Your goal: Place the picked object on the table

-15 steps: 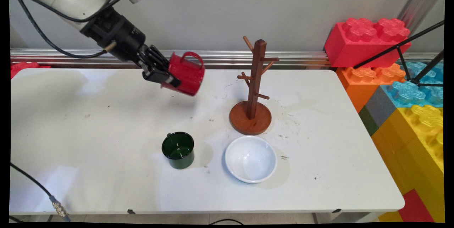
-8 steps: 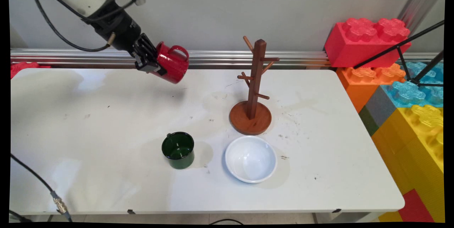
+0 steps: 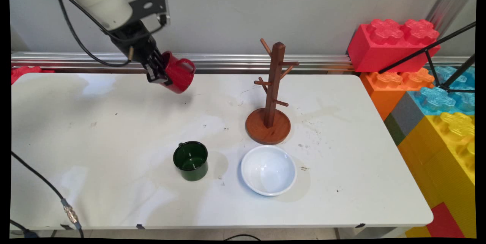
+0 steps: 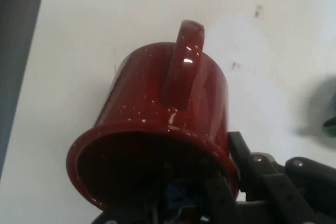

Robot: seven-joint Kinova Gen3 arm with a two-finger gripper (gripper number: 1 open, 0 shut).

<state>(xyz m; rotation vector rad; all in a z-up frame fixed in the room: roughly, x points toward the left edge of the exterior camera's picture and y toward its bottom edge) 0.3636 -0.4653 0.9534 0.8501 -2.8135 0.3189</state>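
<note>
Main view, nearest me: one white bowl (image 3: 268, 170) and one green mug (image 3: 190, 160) stand side by side, apart, on the tabletop (image 3: 95, 141); the green mug's handle is mostly tucked behind its body. Just beyond the bowl I've got one wooden mug tree (image 3: 271, 96) on its round base, every peg bare. Farther back and left, one red mug (image 3: 177, 72) hangs above the tabletop's far side, tipped on its side with the handle on top. The tool (image 3: 156, 70) is clamped on its rim, one finger inside the mouth, one outside. In the hand view the red mug (image 4: 163, 129) fills about a third of the picture and covers the inner finger; the green mug is only a dark sliver at the right edge.
</note>
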